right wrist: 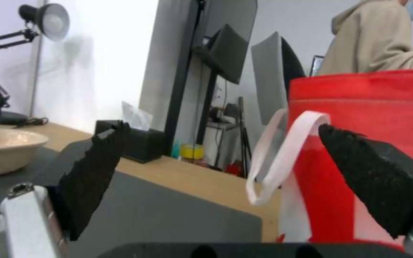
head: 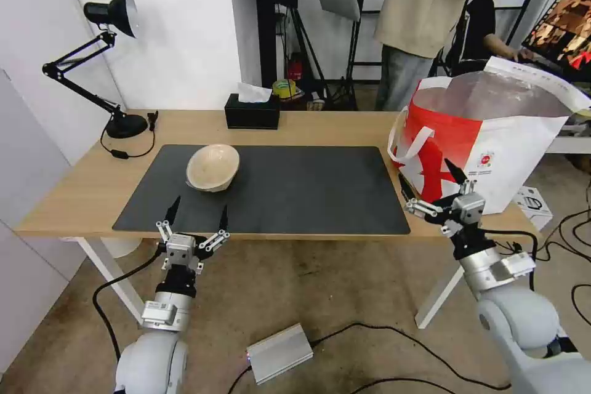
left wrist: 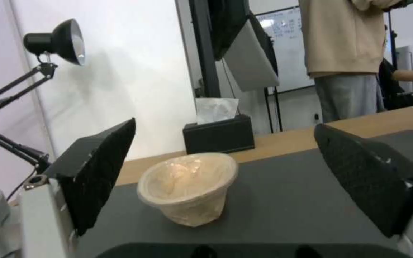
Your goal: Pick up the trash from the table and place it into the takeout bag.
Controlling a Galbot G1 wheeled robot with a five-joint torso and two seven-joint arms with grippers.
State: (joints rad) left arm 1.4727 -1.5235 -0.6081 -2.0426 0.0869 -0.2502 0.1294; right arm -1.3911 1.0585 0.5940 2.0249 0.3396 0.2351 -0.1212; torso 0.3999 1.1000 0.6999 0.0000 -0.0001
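Approach matters: keeping wide-open, empty left claw [head: 196, 214] aiming at tilted beige paper-pulp bowl [head: 213, 167], lying at ten o'clock on dark grey mat [head: 308, 191]; closing across rim, not crushing.

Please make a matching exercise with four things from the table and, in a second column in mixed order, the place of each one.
Things:
1. bowl
2. bag
3. tissue box
4. lamp

Places:
A. far left corner of the table
B. right end of the table
C. on the mat, left part
D. far edge, behind the mat

Pairs: 1-C, 2-B, 3-D, 4-A
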